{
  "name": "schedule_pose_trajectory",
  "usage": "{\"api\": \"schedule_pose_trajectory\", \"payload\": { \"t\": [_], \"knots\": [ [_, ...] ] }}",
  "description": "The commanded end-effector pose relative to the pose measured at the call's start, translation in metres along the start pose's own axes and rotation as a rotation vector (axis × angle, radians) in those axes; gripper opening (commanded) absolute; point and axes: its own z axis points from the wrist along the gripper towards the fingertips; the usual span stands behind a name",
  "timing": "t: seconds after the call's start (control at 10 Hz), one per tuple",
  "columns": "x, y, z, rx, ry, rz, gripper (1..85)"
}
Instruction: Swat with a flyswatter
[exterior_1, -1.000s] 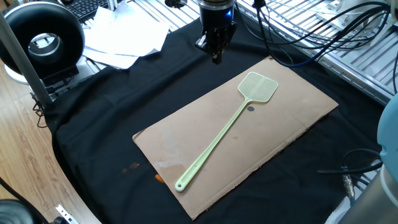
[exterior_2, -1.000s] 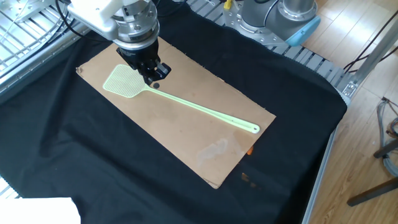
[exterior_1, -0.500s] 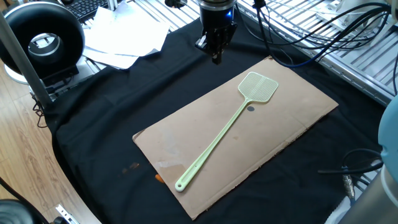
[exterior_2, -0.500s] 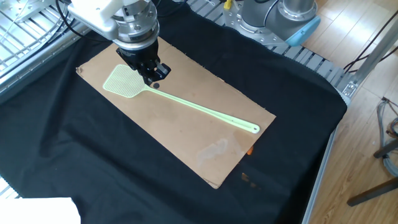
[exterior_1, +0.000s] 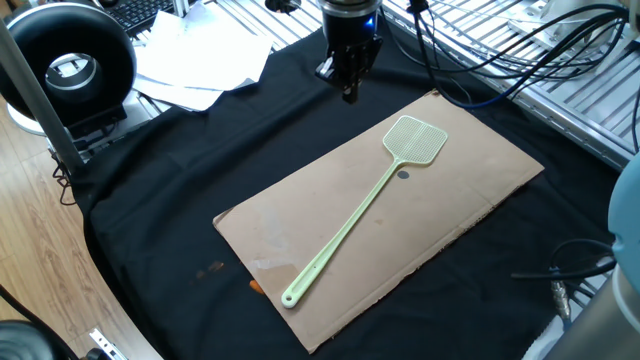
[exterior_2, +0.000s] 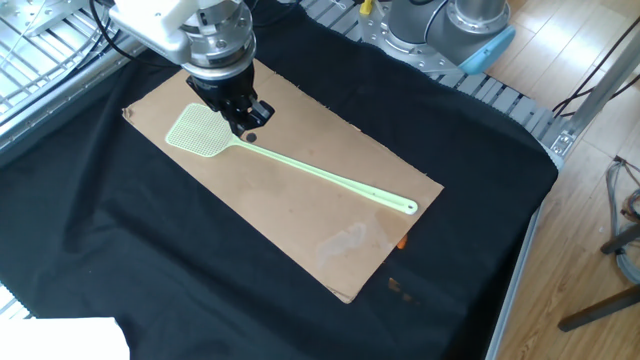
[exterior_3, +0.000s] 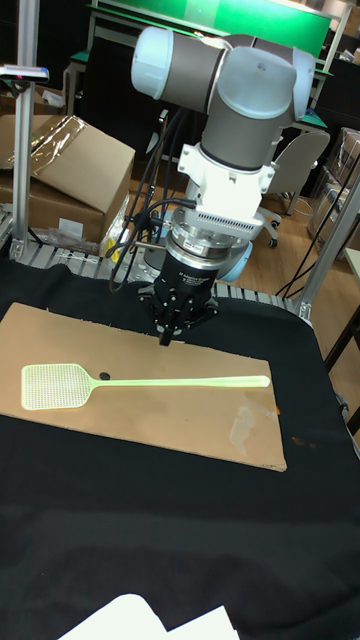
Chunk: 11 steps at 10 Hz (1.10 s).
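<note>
Nothing moves between the earlier frames and now: gripper (exterior_3: 171, 338) sits in the same pose, flyswatter (exterior_1: 352, 214) lies in the same spot. So a static stretch, no progress since a second ago.

Flyswatter is flat on the cardboard sheet (exterior_1: 470, 190), untouched. Mesh head (exterior_1: 414, 139) is toward the sheet's far end in the one fixed view, handle runs diagonally down to the loop (exterior_1: 290, 297) near the sheet's near edge. A small dark spot (exterior_1: 403, 174) sits on the cardboard just beside the handle, close under the head; probably the swat target, can't confirm.

Gripper hangs above the counter (exterior_2: 120, 230), pointing down, holding nothing. Fingers look drawn close together, narrow gap or none; from these angles I can't tell for sure. In the tall fixed view its tip is above the sheet's back edge, behind the handle, apart from it. In the other fixed view it overlaps the neck where head meets handle (exterior_2: 240, 143), but that is line of sight, not contact.

Judgement: task is at the start, grasp not yet made. Next move likely calls for opening the gripper, descending onto the thin handle, then lifting and swinging. Handle lies flush on cardboard, so pickup could slip or scrape.
</note>
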Motion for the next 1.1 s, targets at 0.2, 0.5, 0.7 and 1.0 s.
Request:
{"api": "schedule_pose_trajectory", "payload": {
  "t": [0.2, 0.5, 0.7, 1.0],
  "knots": [
    [0.0, 0.013, 0.01, -0.087, -0.032, 0.029, 2.3],
    [0.0, 0.011, 0.018, -0.094, -0.061, 0.011, 2.3],
    [0.002, 0.01, 0.024, -0.093, -0.074, -0.001, 2.3],
    [-0.001, 0.007, 0.032, -0.095, -0.107, -0.017, 2.3]
  ]
}}
